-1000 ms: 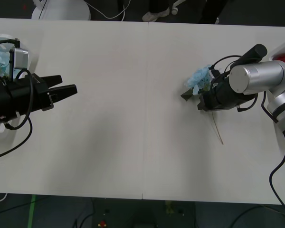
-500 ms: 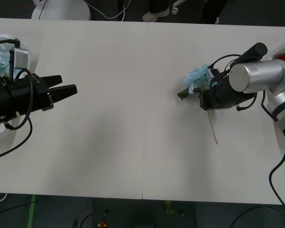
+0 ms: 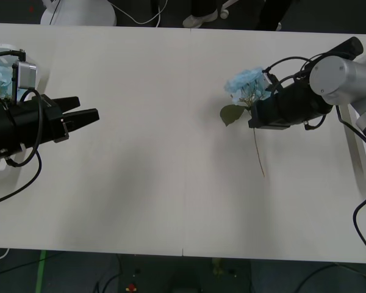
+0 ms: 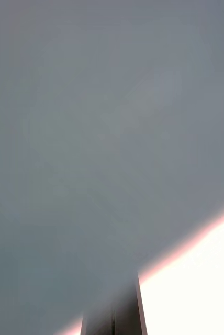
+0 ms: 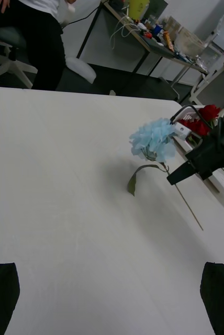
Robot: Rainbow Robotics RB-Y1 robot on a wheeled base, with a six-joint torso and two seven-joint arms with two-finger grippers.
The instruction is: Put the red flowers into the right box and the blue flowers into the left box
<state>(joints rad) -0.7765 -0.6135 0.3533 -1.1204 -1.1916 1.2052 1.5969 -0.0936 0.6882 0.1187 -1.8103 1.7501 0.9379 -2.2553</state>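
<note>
Partly behind the right gripper [image 3: 254, 116], blue flower [image 3: 245, 85] stem.

Blue flower [image 3: 246, 86] right of table [image 3: 146, 152] centre, right gripper [image 3: 254, 116] beside it, left gripper [image 3: 85, 116] far left

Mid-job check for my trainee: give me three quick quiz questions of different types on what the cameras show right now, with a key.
1. True or false: the right gripper holds a blue flower above the table.
2. Multiple choice: the left gripper is (A) shut on a red flower, (B) open and holding nothing, (C) inside the right box.
3. Fill in: blue flowers already lie in the ____ box.

Key: 1 true, its stem hangs free under the black fingers; 2 B, it is near the left box with its fingers apart; 3 left, while red flowers sit in the right box.
</note>
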